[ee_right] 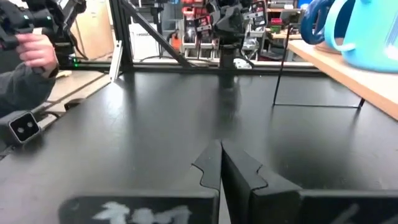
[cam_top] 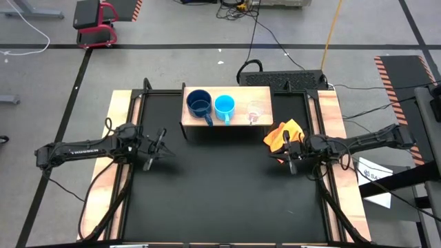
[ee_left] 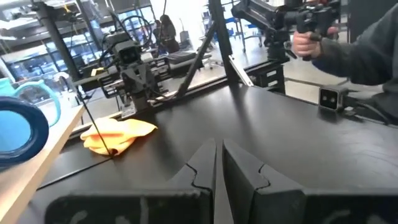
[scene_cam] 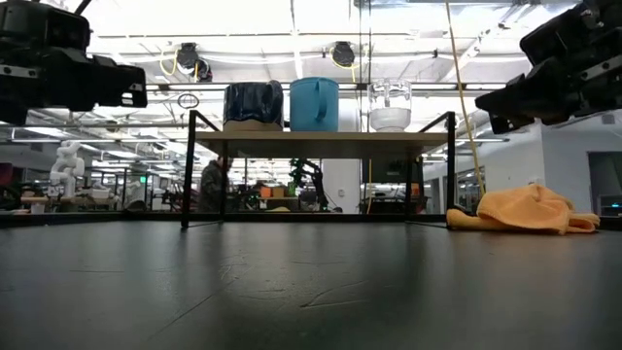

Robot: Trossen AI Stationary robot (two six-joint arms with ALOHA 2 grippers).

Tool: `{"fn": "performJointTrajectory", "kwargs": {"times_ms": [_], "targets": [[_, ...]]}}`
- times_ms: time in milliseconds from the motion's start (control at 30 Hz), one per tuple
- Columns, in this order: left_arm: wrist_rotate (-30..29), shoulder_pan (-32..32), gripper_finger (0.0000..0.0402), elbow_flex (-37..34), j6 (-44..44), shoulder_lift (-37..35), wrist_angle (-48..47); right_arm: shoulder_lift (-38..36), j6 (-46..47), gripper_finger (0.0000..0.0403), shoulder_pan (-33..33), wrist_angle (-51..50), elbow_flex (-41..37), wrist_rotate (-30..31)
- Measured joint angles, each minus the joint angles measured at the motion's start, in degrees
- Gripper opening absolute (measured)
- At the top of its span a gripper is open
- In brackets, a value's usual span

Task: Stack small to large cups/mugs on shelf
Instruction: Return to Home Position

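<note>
While both arms hovered above the black desk (cam_top: 220, 193), the three cups stood side by side on the shelf (cam_top: 265, 95) at the desk's 12 o'clock edge. On its pale wooden top, the dark navy mug (cam_top: 199, 103) took the 9 o'clock end, the sky-blue mug (cam_top: 224, 105) the middle, and the small glass cup (cam_top: 255, 110) the 3 o'clock end, all upright. The left tool (ee_left: 216, 152) hung at the desk's 9 o'clock side, its fingers pressed together on nothing. The right tool (ee_right: 220, 152) hung at 3 o'clock, likewise pressed together and bare, just beside an orange cloth (cam_top: 284, 134) lying at about 2 o'clock, near the shelf's 3 o'clock end.
</note>
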Motion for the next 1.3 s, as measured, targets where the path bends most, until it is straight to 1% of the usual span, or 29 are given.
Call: {"fn": "performJointTrajectory", "kwargs": {"times_ms": [133,233,333,567,733,867,1000,1067,1200,1300], "targets": [[-1.54,0.00,0.0031,0.00,-3.73,-0.06,1.28,-0.04,0.87,0.0000,0.00,0.17,0.00,-0.14],[-0.66,-0.57,0.0031,-0.02,-7.22,-0.08,3.25,-0.04,1.73,0.0000,0.22,0.16,0.00,-0.21],[-0.19,-2.44,0.0031,-0.01,-8.29,-0.08,3.77,-0.02,1.44,0.0000,1.38,0.15,0.00,-0.24],[-9.67,-10.30,0.0031,-0.01,-8.92,-0.04,5.57,0.00,0.25,0.0000,4.80,1.63,-0.02,-0.16],[-17.93,-15.97,0.0031,-0.01,-7.36,-0.08,8.02,-0.04,0.17,0.0000,7.11,3.19,-0.02,-0.15],[-21.01,-17.70,0.0031,-0.01,-4.39,-1.23,8.41,-0.04,0.15,0.0000,8.43,3.19,-0.04,-0.13],[-21.37,-17.84,0.0031,-0.02,-2.64,-4.45,6.50,-0.02,-0.75,0.0000,9.51,3.19,-0.04,-0.11],[-21.96,-17.81,0.0031,0.00,-2.30,-6.08,4.10,-0.02,-0.92,0.0000,9.74,3.19,-0.04,-0.11],[-28.56,-17.79,0.0031,-0.02,-2.30,-8.63,-3.13,-0.03,-0.90,0.0000,9.75,3.19,-0.04,-0.09],[-29.47,-17.90,0.0031,-0.02,-3.44,-10.11,-5.49,0.00,-0.90,0.0000,9.75,3.17,-0.04,-0.09]]}}
